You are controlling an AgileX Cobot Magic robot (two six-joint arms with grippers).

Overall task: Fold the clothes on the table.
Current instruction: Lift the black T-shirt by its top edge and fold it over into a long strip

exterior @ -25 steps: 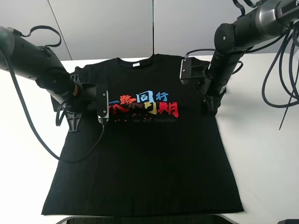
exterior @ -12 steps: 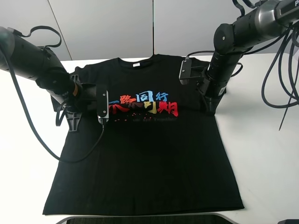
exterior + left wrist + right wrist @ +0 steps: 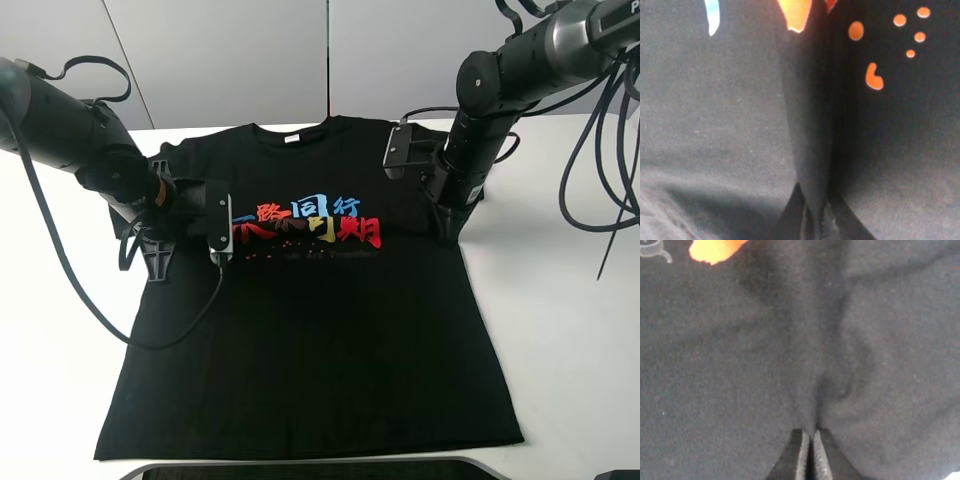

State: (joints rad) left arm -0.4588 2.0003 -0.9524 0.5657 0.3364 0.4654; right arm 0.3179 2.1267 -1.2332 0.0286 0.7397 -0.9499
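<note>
The clothes, one black T-shirt [image 3: 310,340] with red, blue and orange characters on the chest, lie spread flat, collar far, on the white table [image 3: 570,330]. My left gripper [image 3: 158,262] stands on the shirt's left side below the sleeve. In the left wrist view it [image 3: 814,222] is shut on a raised ridge of black fabric [image 3: 807,125]. At the shirt's right edge, under the right sleeve, my right gripper [image 3: 447,232] points down. The right wrist view shows this gripper [image 3: 809,455] pinched shut on a small crease of cloth [image 3: 825,385].
Black cables [image 3: 600,170] hang over the table's right side, and a thin cable [image 3: 90,300] loops from the left arm across the shirt's left edge. A dark rim [image 3: 310,468] runs along the near table edge. Bare white tabletop [image 3: 50,380] lies on both sides of the shirt.
The right gripper's jaws have closed on the fabric at the shirt's right edge. The cloth near the right armpit and the hem shifted slightly. The left arm has stayed put.
</note>
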